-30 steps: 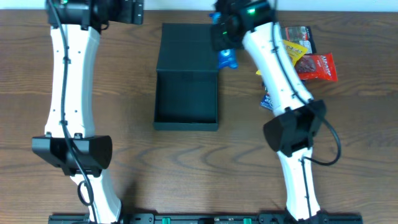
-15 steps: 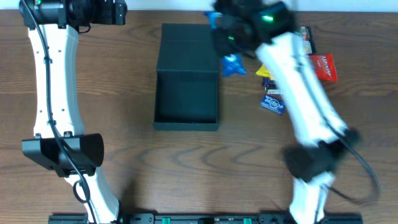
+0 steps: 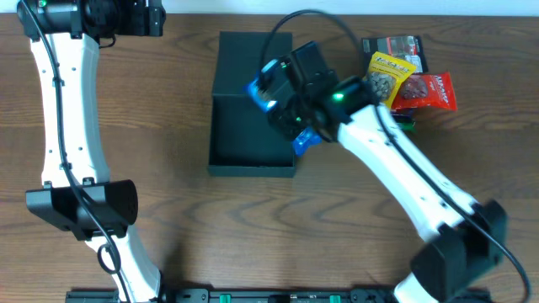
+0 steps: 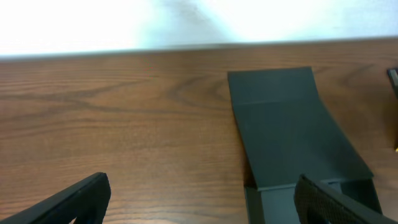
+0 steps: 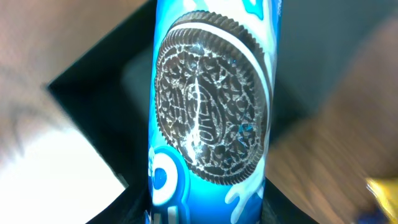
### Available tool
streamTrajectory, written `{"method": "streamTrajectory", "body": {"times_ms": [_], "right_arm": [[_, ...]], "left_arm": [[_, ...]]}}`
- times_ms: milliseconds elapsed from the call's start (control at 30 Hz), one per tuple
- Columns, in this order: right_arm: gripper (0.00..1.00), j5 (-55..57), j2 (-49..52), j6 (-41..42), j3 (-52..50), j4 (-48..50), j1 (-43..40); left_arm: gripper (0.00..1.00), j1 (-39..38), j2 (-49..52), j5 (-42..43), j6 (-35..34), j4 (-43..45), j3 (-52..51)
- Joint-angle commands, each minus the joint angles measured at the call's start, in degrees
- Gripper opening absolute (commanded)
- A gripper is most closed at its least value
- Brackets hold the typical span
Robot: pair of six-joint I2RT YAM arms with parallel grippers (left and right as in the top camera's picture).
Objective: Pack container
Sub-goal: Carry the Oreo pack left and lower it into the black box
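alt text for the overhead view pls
The right tool holds a blue cookie packet over the right side of an open matte black cardboard box. Colourful snack packets lie at upper right; the left arm stands at upper left.

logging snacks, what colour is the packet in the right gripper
Bright blue packet, white swirls, dark cookie picture; clearest in the right wrist view.

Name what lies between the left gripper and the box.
Only bare table. The overhead view shows plain wood from the left gripper to the box; the left wrist view agrees.
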Motion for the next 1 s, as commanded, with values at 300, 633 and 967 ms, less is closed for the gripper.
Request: {"method": "streamTrajectory", "body": {"times_ms": [300, 633, 967], "right_arm": [[0.19, -15.28, 10.73, -25.92, 0.22, 4.11, 1.68], [0.29, -6.78, 15.65, -27.74, 0.22, 15.04, 2.43], [0.23, -1.14, 16.61, -28.55, 0.24, 15.13, 2.69]], "left_arm": [[0.95, 0.35, -1.49, -4.57, 1.92, -1.44, -0.46], [0.95, 0.35, -1.49, -4.55, 1.92, -2.32, -0.46], [0.96, 0.35, -1.49, -4.55, 1.92, -3.13, -0.46]]}}
